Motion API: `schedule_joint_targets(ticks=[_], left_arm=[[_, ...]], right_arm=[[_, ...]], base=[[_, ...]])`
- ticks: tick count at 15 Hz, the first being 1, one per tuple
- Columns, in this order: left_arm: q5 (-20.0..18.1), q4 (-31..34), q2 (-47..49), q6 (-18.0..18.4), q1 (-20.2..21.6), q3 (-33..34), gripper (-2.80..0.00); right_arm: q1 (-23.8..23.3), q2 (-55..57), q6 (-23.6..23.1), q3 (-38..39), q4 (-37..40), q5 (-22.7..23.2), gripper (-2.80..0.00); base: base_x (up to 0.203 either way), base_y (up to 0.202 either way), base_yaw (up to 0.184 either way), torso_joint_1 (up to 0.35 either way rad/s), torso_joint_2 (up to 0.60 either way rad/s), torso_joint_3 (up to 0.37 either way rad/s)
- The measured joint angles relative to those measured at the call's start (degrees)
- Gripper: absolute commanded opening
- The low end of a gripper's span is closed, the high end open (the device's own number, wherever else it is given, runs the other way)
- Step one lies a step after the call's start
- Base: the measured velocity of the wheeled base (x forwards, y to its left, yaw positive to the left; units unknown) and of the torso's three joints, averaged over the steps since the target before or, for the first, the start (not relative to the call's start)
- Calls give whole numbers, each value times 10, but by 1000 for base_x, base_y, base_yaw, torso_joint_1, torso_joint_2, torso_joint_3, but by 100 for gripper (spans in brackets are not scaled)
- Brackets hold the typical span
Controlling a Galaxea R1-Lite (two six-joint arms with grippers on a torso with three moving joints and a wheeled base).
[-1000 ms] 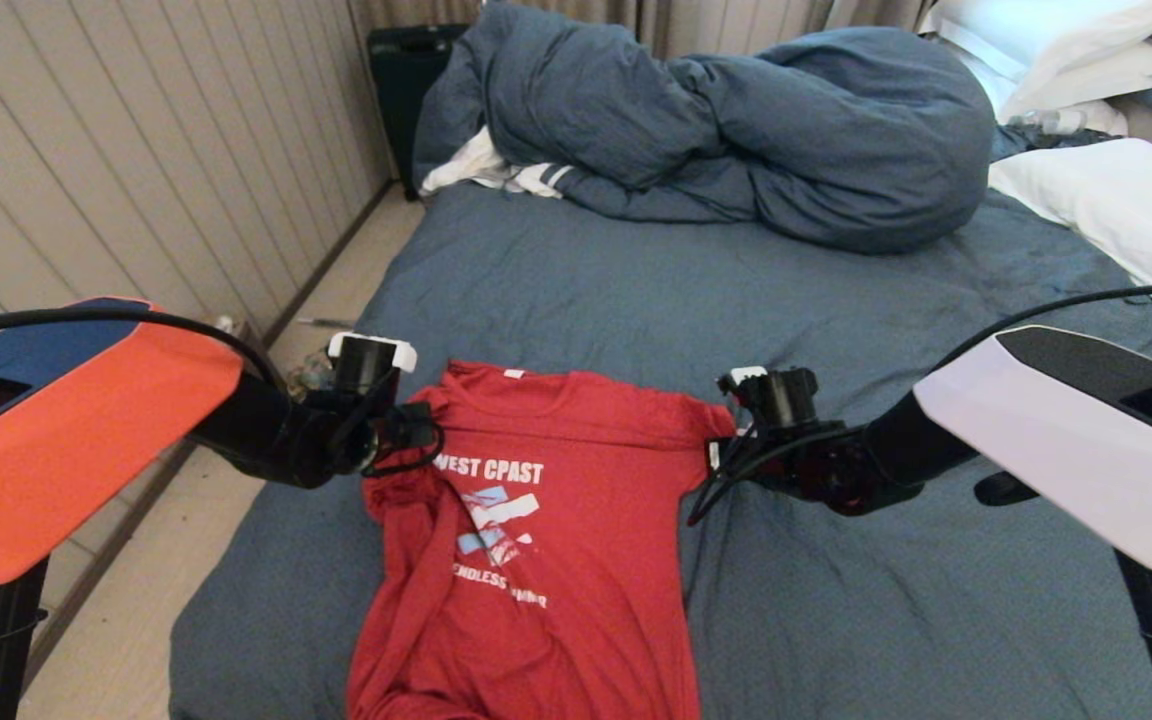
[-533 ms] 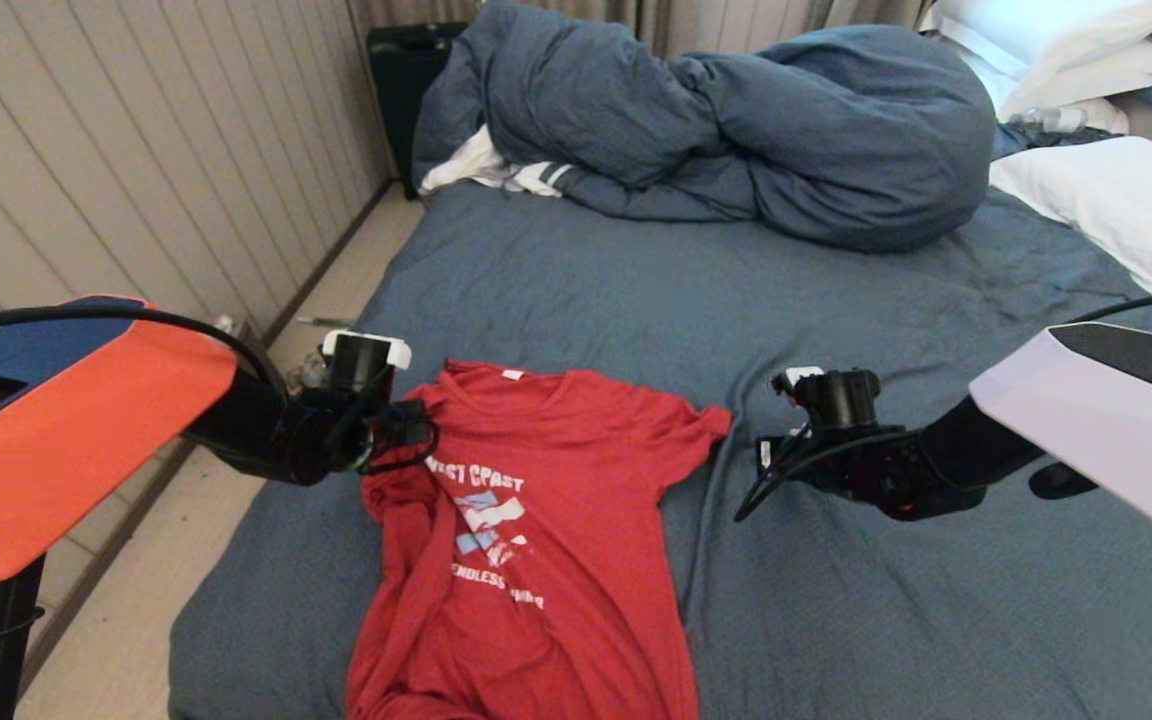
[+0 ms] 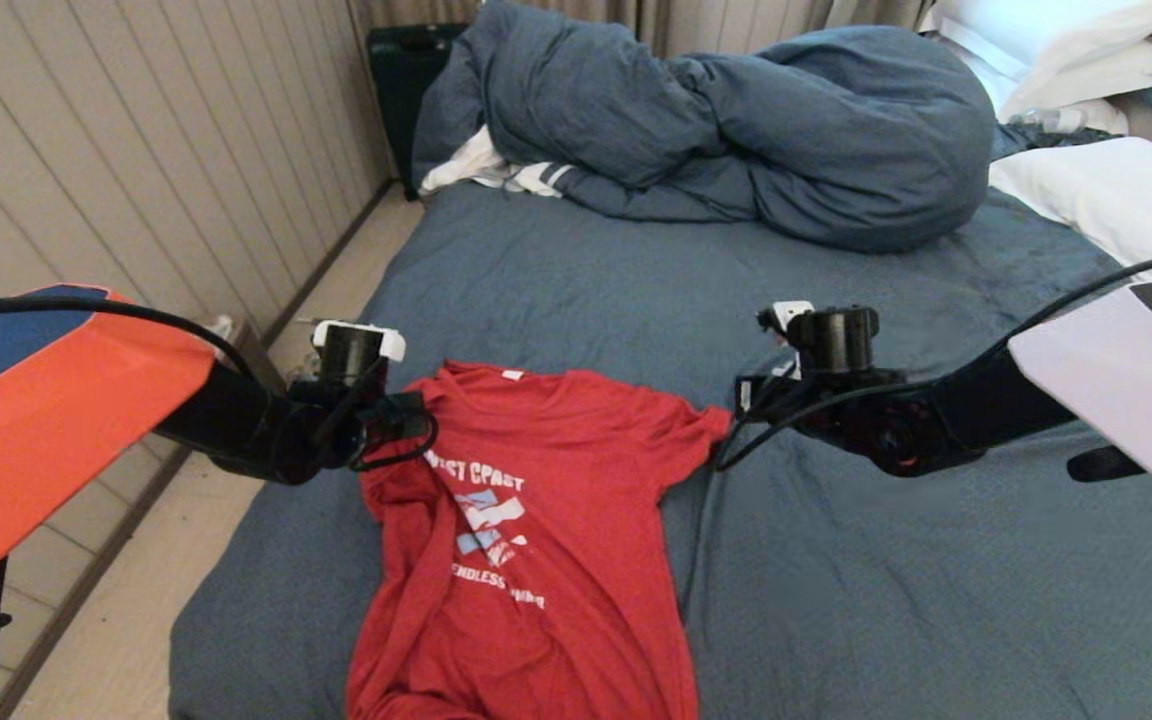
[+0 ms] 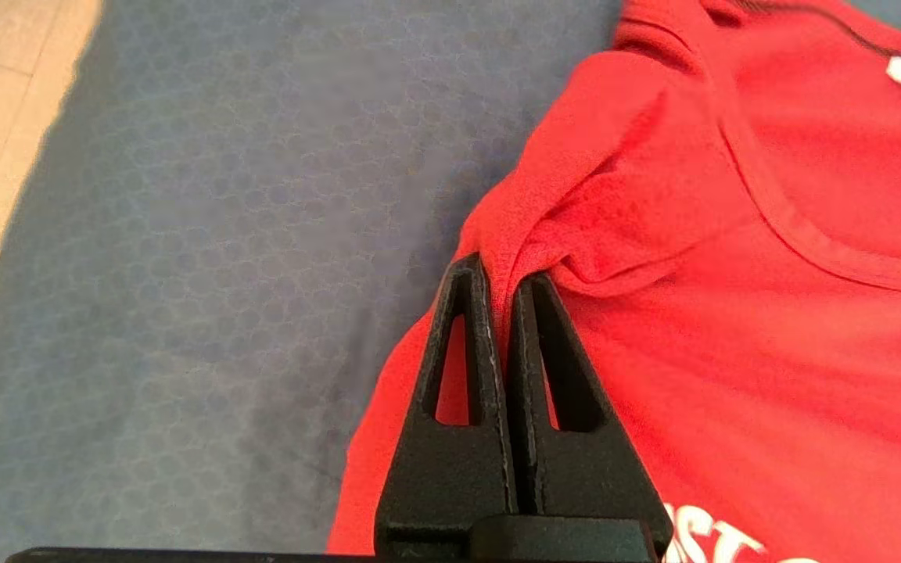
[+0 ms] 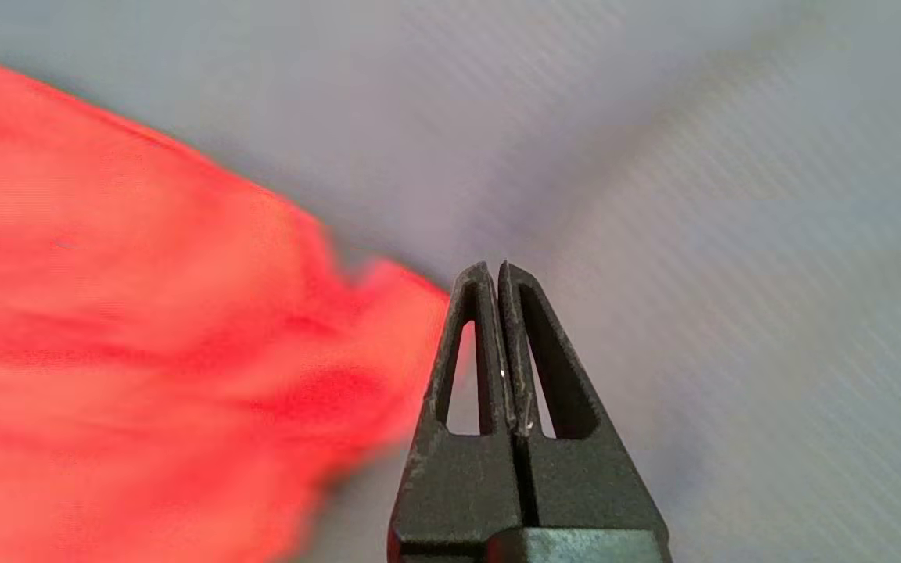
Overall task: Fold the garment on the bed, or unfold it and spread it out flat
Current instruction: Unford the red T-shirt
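Your left gripper is clenched on the garment's shoulder while the right gripper, clenched empty, hangs beside the sleeve; pulling one-sided risks bunching it.

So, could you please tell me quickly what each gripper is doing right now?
Left gripper: shut on the T-shirt at its shoulder.
Right gripper: shut, empty, beside the other sleeve.

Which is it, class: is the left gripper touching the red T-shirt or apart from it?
Touching. The left wrist view shows the left gripper shut on a fold of the red T-shirt at its shoulder, with cloth pinched between the fingertips.
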Motion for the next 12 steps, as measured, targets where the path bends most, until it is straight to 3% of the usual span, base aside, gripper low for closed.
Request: schedule_joint_targets(ticks=[6,10,11,12], left_arm=[[2,-8,10,-3,-18,-1,-280],[3,-29,30,-2,-21,-8,-280],[4,-31,31,-3,-22,-8,0],[5,-34,32,-3,-22,-8,0]], right_arm=[[132,38,33,-142,61,-4,-280],[189,111,37,-205,75,-6,-280],[194,123,38,-214,76,-6,-280],[196,131,37,-220,76,-7,-280]], base=[[0,0,0,0,0,0],[0,0,0,0,0,0],[0,0,0,0,0,0],[0,0,0,0,0,0]])
